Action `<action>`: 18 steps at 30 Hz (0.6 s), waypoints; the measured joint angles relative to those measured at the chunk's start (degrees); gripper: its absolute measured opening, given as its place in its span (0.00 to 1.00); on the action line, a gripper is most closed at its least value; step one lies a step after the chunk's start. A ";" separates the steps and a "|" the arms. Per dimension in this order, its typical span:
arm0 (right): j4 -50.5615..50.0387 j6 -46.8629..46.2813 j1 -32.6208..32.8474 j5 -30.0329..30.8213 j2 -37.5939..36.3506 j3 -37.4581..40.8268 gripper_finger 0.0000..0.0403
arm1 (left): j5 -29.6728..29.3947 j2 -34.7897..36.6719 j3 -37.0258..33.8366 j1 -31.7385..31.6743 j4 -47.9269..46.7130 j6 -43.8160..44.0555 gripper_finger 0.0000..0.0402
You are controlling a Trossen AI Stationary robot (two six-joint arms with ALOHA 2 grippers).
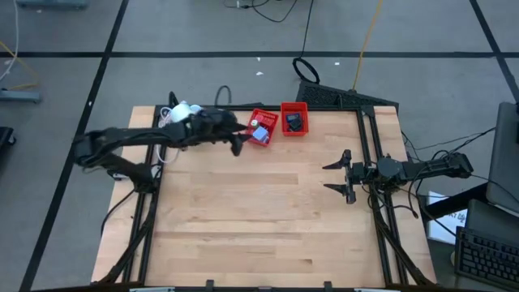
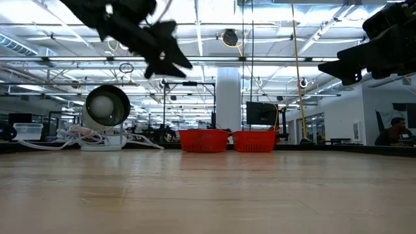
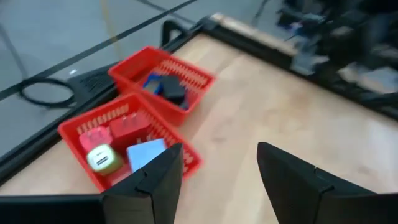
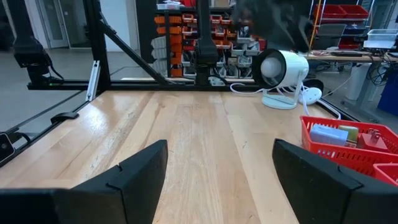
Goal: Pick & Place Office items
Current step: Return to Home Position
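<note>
The wooden table (image 2: 208, 195) fills the foreground of the low view, and its bare planks run back to the things set along its far edge.

The left arm (image 1: 122, 142) is stretched over the far left part of the table. The left gripper (image 1: 237, 147) is held in the air just beside the left red tray (image 3: 78, 152), on that tray's left side. Its jaws are set apart, and bare table and a corner of the left red tray are seen between them in the left wrist view.

The right arm (image 1: 422, 168) is laid across the table's right edge. The right gripper (image 1: 335, 176) is held above that edge, pointed toward the middle of the table and well apart from both trays. Its jaws are spread wide, with only table seen between them.

A white lamp-like device (image 1: 180, 110) with a cable is stood at the far left corner.

The left red tray and the right red tray (image 3: 134, 84) are set just beside each other near the middle of the far edge. The left one is turned at an angle.

The office items are seen inside the trays. In the left red tray are noted a pale blue piece (image 3: 144, 152), a red piece (image 3: 127, 127), a pink piece (image 3: 92, 138) and a green-and-white piece (image 3: 101, 158), packed close together. In the right red tray are noted a blue piece (image 3: 152, 82) and a black piece (image 3: 174, 92), lying against each other.
</note>
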State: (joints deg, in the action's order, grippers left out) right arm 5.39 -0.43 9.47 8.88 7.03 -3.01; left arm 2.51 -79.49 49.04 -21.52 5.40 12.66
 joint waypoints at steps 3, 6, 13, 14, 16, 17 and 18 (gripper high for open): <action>0.00 0.00 0.00 0.00 0.01 0.00 0.69 | 3.35 6.61 0.00 0.00 -4.10 0.00 0.52; 0.00 0.01 0.00 0.00 0.00 0.00 0.69 | 6.66 12.93 0.00 0.02 -8.29 -0.01 0.52; 0.00 0.01 0.00 -0.01 0.01 0.00 0.69 | 11.32 23.65 0.00 0.02 -17.32 0.58 0.52; 0.00 0.02 0.00 0.01 0.02 0.00 0.69 | 11.99 24.81 0.00 0.02 -19.76 1.02 0.52; 0.00 0.00 0.00 -0.01 0.00 0.00 0.69 | 13.25 26.73 -0.03 0.38 -25.45 1.96 0.52; 0.00 0.00 0.00 0.01 0.02 0.00 0.69 | 13.39 27.69 -0.43 0.99 -27.69 1.76 0.52; 0.00 0.00 0.00 0.01 0.00 0.00 0.69 | 13.31 28.79 -1.31 2.08 -29.04 1.02 0.52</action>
State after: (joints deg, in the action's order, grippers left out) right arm 5.39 -0.43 9.47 8.88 7.03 -3.01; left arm 15.82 -50.70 47.73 -19.44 -23.64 13.68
